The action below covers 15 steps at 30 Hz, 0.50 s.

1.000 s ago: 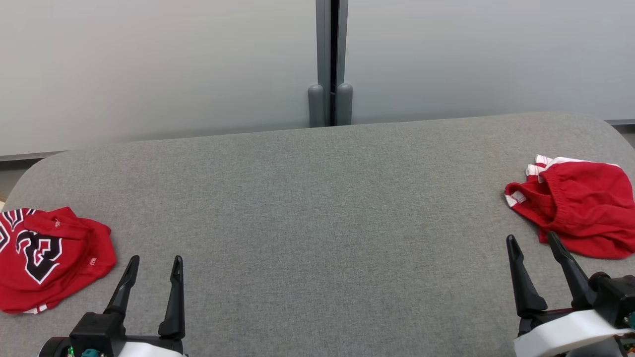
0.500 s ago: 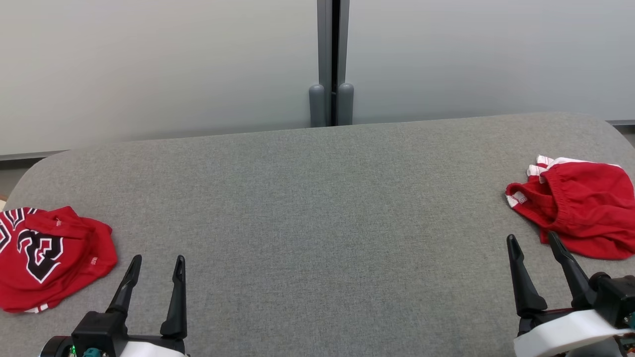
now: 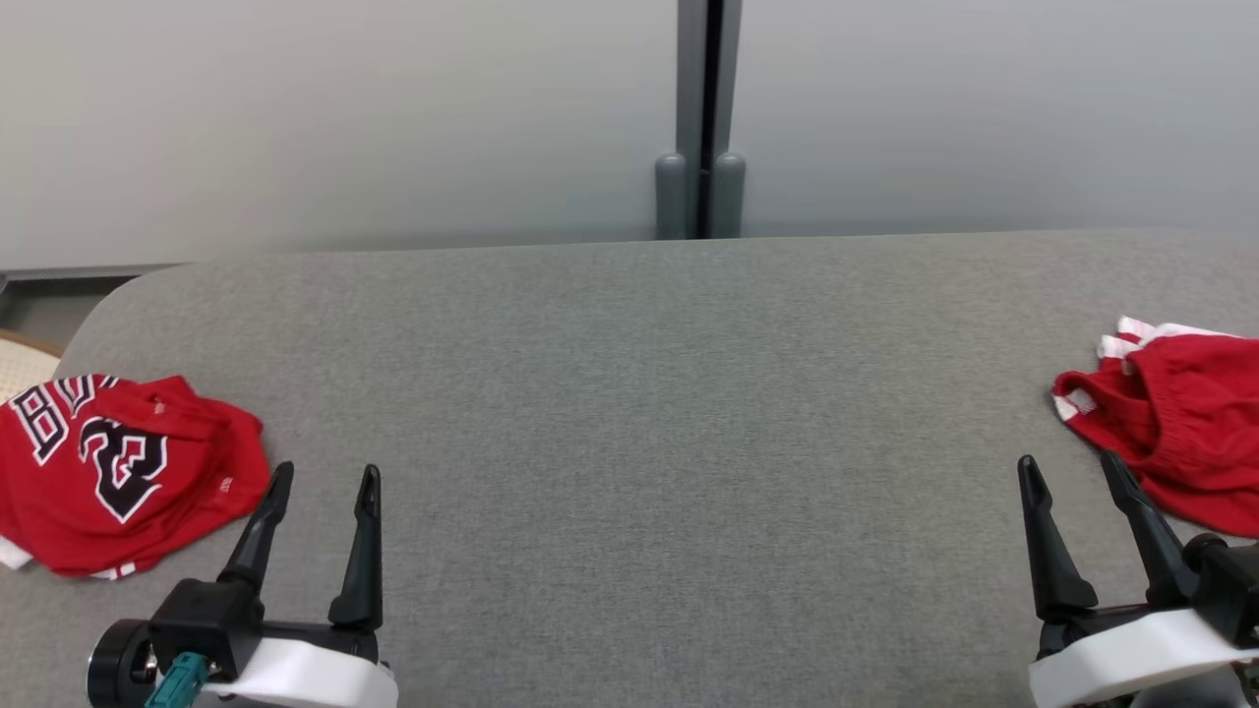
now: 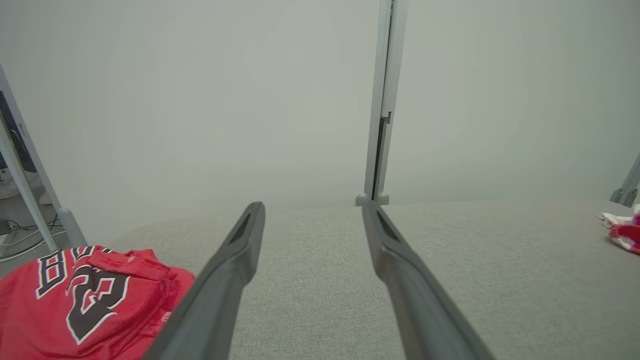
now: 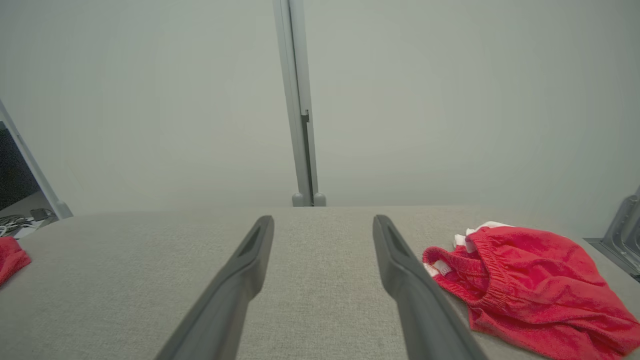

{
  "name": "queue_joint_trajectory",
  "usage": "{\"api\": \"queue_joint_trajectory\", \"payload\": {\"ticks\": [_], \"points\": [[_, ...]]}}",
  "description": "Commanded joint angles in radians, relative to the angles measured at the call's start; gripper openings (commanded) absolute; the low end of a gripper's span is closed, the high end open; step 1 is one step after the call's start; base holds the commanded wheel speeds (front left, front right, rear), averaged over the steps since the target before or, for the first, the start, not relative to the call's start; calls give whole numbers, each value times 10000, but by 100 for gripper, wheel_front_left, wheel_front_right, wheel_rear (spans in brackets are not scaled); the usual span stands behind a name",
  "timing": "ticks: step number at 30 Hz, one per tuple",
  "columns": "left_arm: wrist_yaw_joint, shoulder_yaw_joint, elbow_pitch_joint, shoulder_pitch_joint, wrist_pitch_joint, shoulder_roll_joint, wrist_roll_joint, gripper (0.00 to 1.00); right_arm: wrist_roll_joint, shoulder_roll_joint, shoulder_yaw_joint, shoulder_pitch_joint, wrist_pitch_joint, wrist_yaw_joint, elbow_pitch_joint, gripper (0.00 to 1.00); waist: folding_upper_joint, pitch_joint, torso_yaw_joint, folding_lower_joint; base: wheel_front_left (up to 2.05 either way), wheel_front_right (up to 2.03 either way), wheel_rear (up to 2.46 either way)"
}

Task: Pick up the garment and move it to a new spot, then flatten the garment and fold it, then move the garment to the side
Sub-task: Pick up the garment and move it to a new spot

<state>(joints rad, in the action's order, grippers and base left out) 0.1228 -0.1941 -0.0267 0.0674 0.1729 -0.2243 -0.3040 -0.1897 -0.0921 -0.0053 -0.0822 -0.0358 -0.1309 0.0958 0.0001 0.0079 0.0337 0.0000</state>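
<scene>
A crumpled red jersey (image 3: 118, 472) with black-and-white lettering lies at the left end of the grey table (image 3: 629, 393); the left wrist view has the jersey (image 4: 75, 300) at its lower left. Red shorts (image 3: 1180, 433) with white trim lie bunched at the right end, and the right wrist view shows the shorts (image 5: 525, 285) just right of the fingers. My left gripper (image 3: 325, 482) hovers open, a little right of the jersey. My right gripper (image 3: 1072, 472) stands open just left of the shorts, touching nothing.
A pale partition wall with a grey vertical post (image 3: 700, 118) runs along the table's far edge. The table's rounded left corner (image 3: 108, 305) drops off to the floor. Broad bare grey cloth lies between the two garments.
The whole head view has shifted, so the camera turned: post and both garments slid rightwards in the picture. Both grippers keep their pose and stay open; the garments lie as before.
</scene>
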Motion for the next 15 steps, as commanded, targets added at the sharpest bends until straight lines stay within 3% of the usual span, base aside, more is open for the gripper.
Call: {"api": "queue_joint_trajectory", "payload": {"ticks": [1,10,15], "points": [[-68,29,30,-298,62,-47,-20,100,42,-49,-7,8,-51,4,130,100,-1,235,483,0,0,0,0],[-121,300,444,-1049,486,-11,-258,100,163,-103,366,300,-307,4,629,100,-1,509,2564,0,0,0,0],[-89,512,526,-1027,618,-70,-347,100,114,-118,556,323,-386,4,711,100,-1,472,3190,0,0,0,0]]}}
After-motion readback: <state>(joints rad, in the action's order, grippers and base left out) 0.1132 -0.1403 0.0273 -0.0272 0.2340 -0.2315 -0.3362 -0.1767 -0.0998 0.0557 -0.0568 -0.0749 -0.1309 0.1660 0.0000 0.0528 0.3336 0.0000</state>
